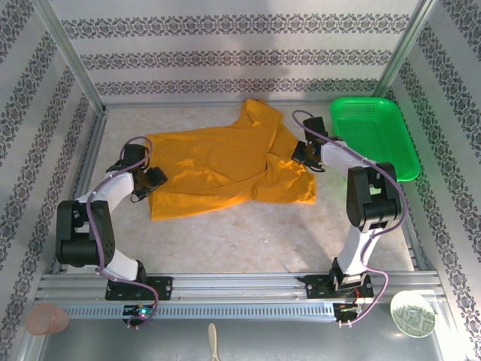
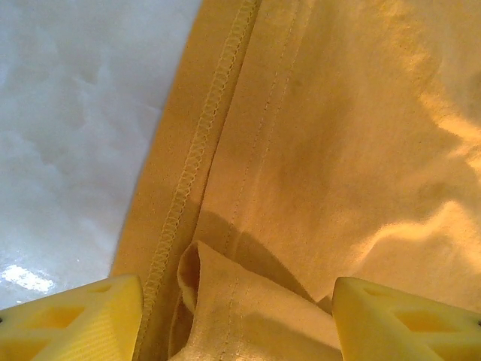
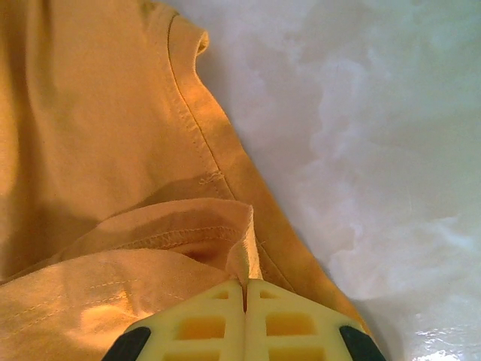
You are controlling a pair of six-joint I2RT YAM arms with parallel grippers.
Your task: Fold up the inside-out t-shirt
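Finds the left gripper (image 1: 154,178) at the left hem of the inside-out t-shirt (image 1: 218,165), low over the table (image 1: 248,233). From the left wrist, frames its yellow fingers (image 2: 83,320) spread wide, a raised fold of the hem standing between them and an overlock seam running up the cloth edge beside bare tabletop. Puts the mustard-orange shirt mid-table, mostly flat, one sleeve reaching toward the far wall, the right side rumpled. Catches the right gripper (image 1: 304,154) at that rumpled edge, pressed together and pinching a ridge of fabric, the pinch plain from the right wrist (image 3: 244,293). Sets the green basket (image 1: 372,131) in the far right corner, near the shirt.
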